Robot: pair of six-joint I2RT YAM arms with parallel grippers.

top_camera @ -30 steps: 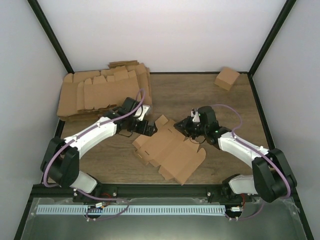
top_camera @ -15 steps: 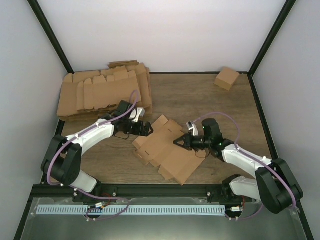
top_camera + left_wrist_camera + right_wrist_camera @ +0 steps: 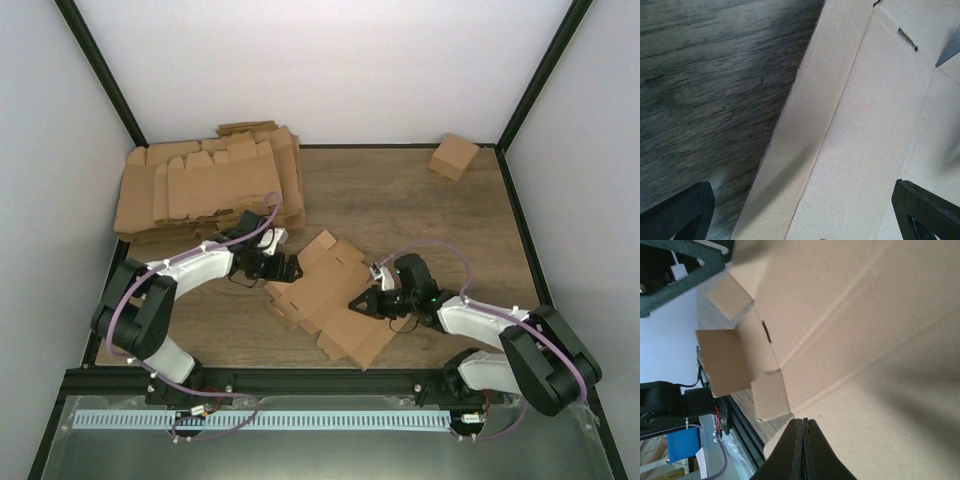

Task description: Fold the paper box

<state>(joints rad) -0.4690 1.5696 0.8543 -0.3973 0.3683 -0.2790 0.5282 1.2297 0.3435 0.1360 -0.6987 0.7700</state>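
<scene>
- R arm: right gripper (image 3: 358, 303) has come off the far-right rim of the paper box (image 3: 325, 290), dropped, and swung toward the near edge. It now sits low over the blank's right-hand panels.
- R jaws went fully closed in the last sec. Wrist view shows both fingers pressed together, tips at the card face. Can't tell if any edge is nipped between them; reads more like a press than a grip.
- L arm: left gripper (image 3: 292, 268) has pulled back a bit to the near-left. Jaws spread wide, nothing in them. Wrist view: the blank's left edge strip runs between the fingers, with bare wood of the table (image 3: 450, 230) on one side.
- Paper box: still a flat blank, mid-table between the two grippers, hardly shifted. No panel visibly stood up from above.
- Meaning for you: no fold made yet. My read is that R is set to pin or push at a crease while L lines up on the left edge.
- Risk: closed R tips may skid the blank toward L instead of creasing it.
- Pile of blanks (image 3: 205, 185) and cube carton (image 3: 453, 156): same spots, untouched.
</scene>
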